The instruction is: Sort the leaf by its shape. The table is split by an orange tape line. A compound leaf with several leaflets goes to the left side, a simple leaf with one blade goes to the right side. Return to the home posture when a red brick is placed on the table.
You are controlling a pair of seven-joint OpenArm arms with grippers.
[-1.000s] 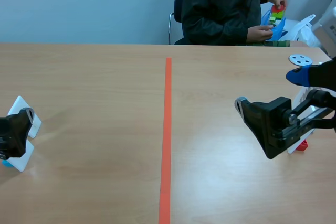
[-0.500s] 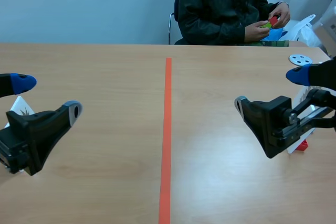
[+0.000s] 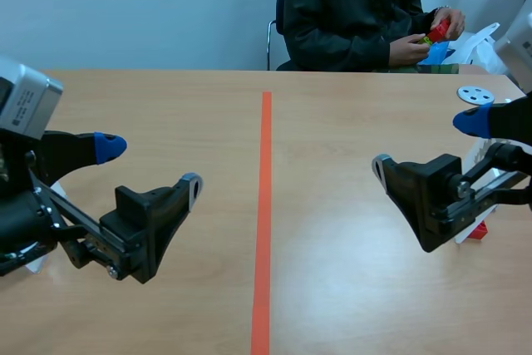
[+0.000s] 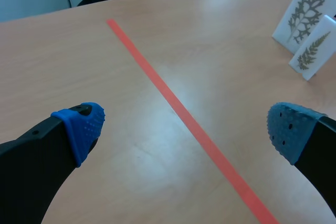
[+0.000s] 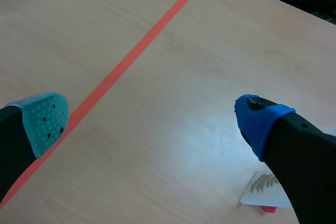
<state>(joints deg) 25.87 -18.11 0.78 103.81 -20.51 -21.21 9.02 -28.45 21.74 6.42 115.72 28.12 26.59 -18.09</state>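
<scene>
The black left arm comes in low from its own side and reaches toward the middle. Its left end effector, two thick black fingers tipped with soft dotted pads, points forward with the fingers spread wide and nothing between them, and a blue pad shows on each finger in the wrist view. The black right arm enters low from the opposite side, and its right end effector is likewise spread wide and holds nothing, with a grey-green pad on one finger.
</scene>
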